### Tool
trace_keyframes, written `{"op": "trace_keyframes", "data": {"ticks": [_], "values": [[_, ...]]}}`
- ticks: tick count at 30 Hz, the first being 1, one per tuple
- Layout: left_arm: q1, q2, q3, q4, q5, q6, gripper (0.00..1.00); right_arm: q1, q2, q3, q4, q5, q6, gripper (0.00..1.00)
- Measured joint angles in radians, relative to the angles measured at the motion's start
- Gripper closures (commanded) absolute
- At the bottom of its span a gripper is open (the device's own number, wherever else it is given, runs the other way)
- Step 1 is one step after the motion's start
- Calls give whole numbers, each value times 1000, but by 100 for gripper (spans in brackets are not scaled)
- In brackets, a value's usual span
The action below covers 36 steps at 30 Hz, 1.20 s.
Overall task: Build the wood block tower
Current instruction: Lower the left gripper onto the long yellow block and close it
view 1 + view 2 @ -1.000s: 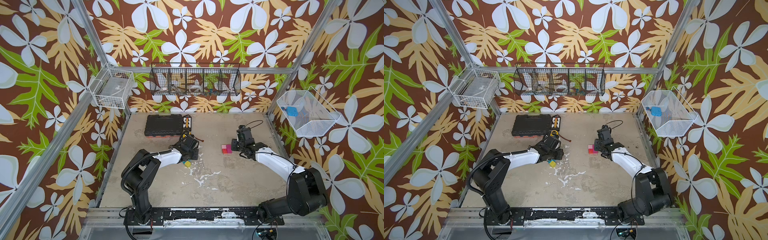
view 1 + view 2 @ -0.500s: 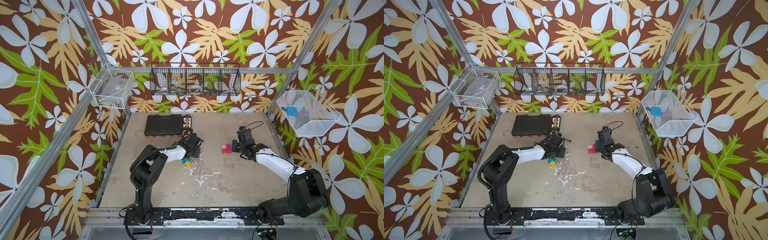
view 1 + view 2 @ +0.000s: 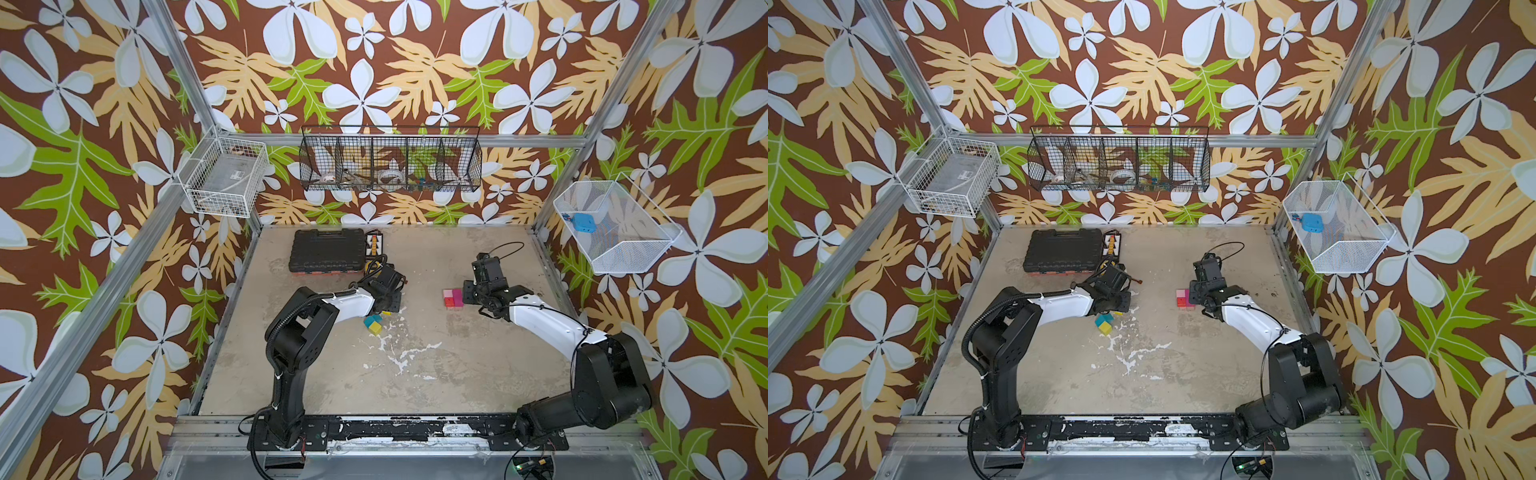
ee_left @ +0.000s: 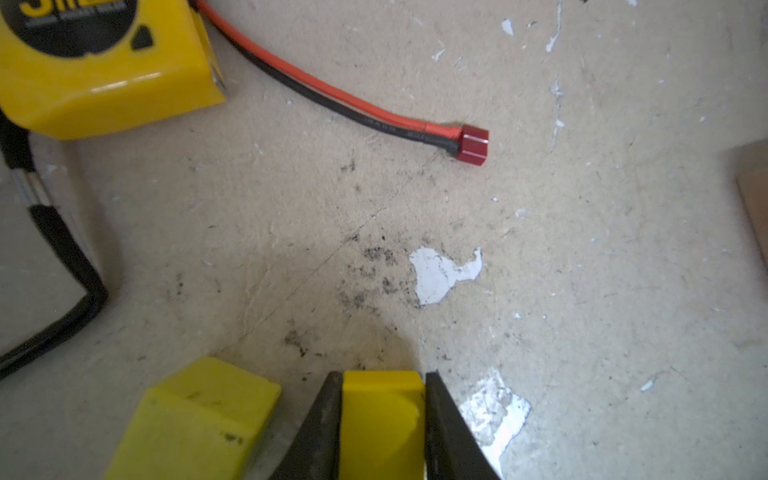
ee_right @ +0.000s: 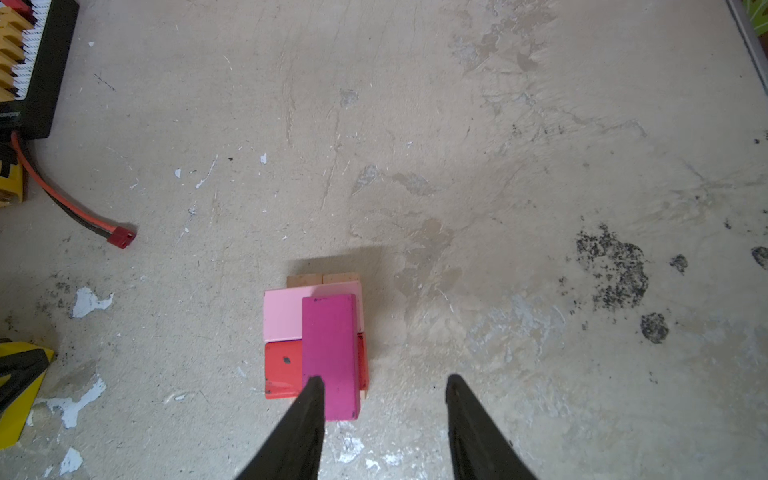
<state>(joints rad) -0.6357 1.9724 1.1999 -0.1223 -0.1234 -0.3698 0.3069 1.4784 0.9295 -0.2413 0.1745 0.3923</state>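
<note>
The tower (image 3: pixel 452 298) (image 3: pixel 1184 300) stands right of centre. In the right wrist view it is a magenta block (image 5: pixel 330 353) lying across a pink block (image 5: pixel 282 316) and a red block (image 5: pixel 283 372) on tan planks (image 5: pixel 322 279). My right gripper (image 5: pixel 384 384) (image 3: pixel 467 293) is open just beside it, one fingertip over the magenta block's near end. My left gripper (image 4: pixel 382 376) (image 3: pixel 388 303) is shut on a yellow block (image 4: pixel 382 424) low over the floor. A second yellow block (image 4: pixel 195 419) lies next to it. A teal wedge (image 3: pixel 371 320) and a yellow cube (image 3: pixel 376 329) sit near the left wrist.
A yellow tape measure (image 4: pixel 95 62) and a red-and-black cable with a red plug (image 4: pixel 473 144) lie just beyond the left gripper. A black tool case (image 3: pixel 326 251) and a charger board (image 3: pixel 373 245) sit at the back left. Wire baskets (image 3: pixel 390 160) hang on the walls.
My left gripper has shut on the yellow block, and the left arm's elbow has swung inward. The right arm has hardly moved.
</note>
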Motion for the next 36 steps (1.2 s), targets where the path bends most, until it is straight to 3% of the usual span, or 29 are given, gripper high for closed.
{"op": "trace_keyframes", "data": {"ticks": [2,7,10,13,14,22,28,36], "values": [[0,-8,-6,-11,-3,-3,61,0,-3,-2,1,0,0,50],[0,-35,-31,-30,-11,-18,52,0,-8,-7,0,1,0,51],[0,-56,-52,-35,-5,-24,40,0,-8,-6,-1,1,0,50],[0,-89,-79,-39,0,-26,18,0,-16,-11,0,2,0,49],[0,-101,-85,-39,-1,-26,1,0,-18,-12,0,4,0,50],[0,-181,-162,-7,27,-14,1,0,-27,-15,-5,6,-1,48],[-1,-298,-238,71,28,34,22,0,-45,-23,-7,8,-3,49],[-1,-195,-187,79,80,57,23,0,-42,-23,-11,9,-3,49]]}}
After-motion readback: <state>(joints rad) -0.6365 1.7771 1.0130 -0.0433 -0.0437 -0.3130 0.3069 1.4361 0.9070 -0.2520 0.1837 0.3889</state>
